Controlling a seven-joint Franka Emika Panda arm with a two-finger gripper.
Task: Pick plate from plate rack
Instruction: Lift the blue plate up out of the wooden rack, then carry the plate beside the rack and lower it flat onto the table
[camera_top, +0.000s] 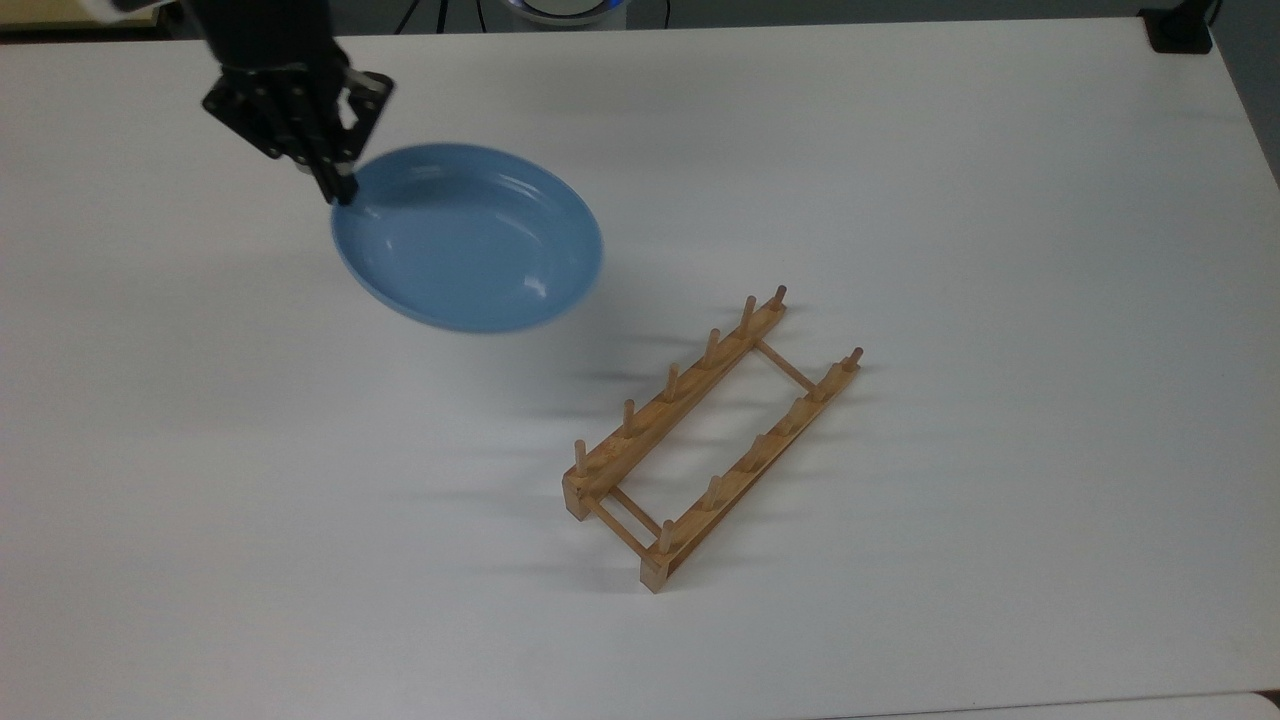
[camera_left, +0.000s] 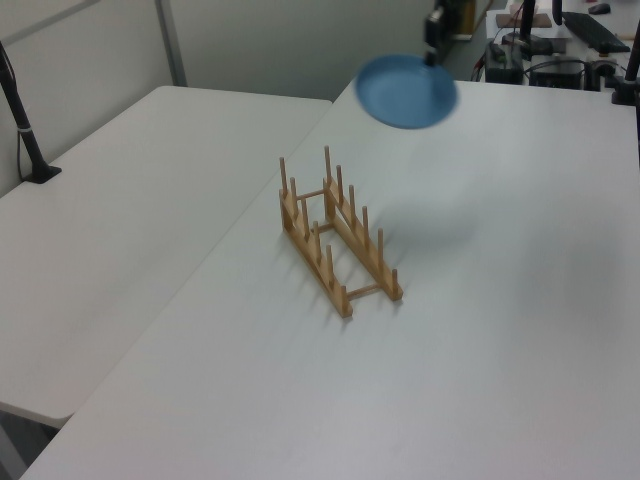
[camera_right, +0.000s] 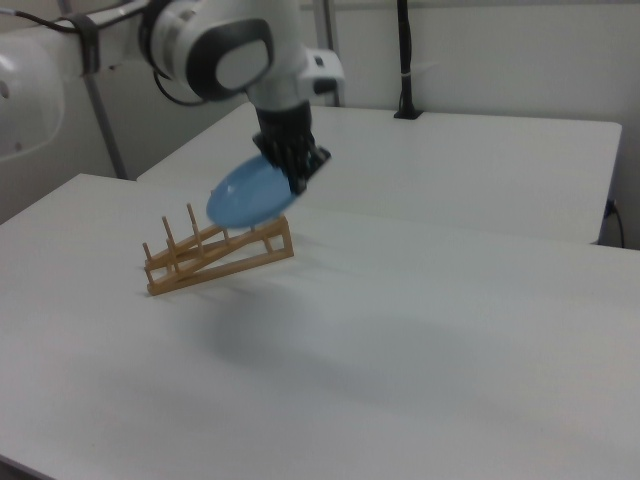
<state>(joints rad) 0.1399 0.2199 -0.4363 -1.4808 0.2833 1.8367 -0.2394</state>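
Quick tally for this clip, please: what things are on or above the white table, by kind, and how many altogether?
Plates: 1, the light-blue plate, held at its rim by the gripper above the table.
Plate racks: 1, the wooden plate rack, standing with no plate in it.
Total: 2 things.
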